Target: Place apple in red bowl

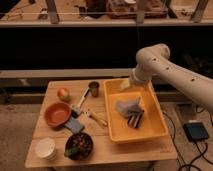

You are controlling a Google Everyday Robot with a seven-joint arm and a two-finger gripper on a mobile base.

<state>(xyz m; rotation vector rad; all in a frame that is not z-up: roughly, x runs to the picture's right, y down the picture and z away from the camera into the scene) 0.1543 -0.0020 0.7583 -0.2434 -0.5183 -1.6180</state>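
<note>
Apple [63, 93] near red bowl [57, 113], well apart from pincer [134, 119] above yellow bin [137, 138]; pincer state unclear.

Wooden table [125, 150], grey floor [15, 131], pale rail [30, 73] behind, dim light

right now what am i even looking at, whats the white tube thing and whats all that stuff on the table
The white tube is a robot arm reaching in from the right. Its gripper, the part that grabs things, hangs over the far end of the yellow bin. I cannot tell whether it holds anything.

There is only one picture, looking down on the wooden table from its near side.

On the table's left part lie an apple, a red bowl just in front of it, a dark bowl with mixed contents, a white cup and a metal cup. The apple sits on the table, outside the red bowl.
</note>
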